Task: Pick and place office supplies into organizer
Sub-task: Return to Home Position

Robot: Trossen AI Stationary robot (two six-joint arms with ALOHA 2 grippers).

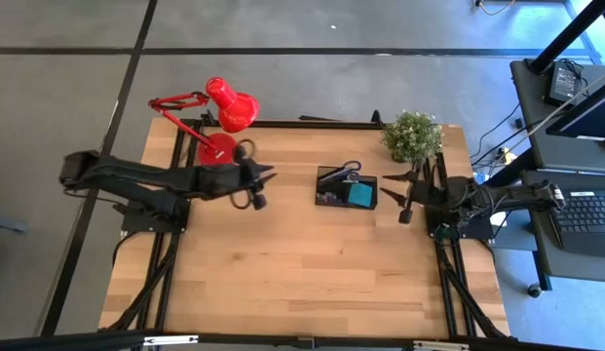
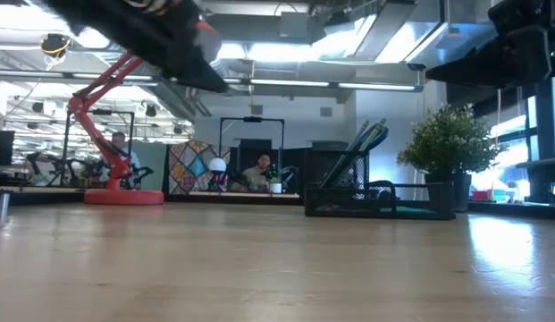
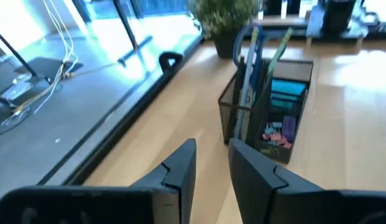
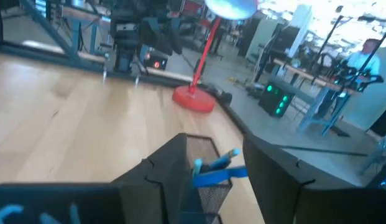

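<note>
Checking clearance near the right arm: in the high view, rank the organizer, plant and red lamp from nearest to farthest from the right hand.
From the right hand:
1. Organizer, right beside it, mid-table.
2. Plant, at the back edge by that arm.
3. Red lamp, far back-left corner.

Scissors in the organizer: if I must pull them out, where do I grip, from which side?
Likely the blue handles, from straight above: the scissors stand handles-up in the organizer, leaning past its rim, while its mesh walls enclose the blades and block a side approach.
</note>
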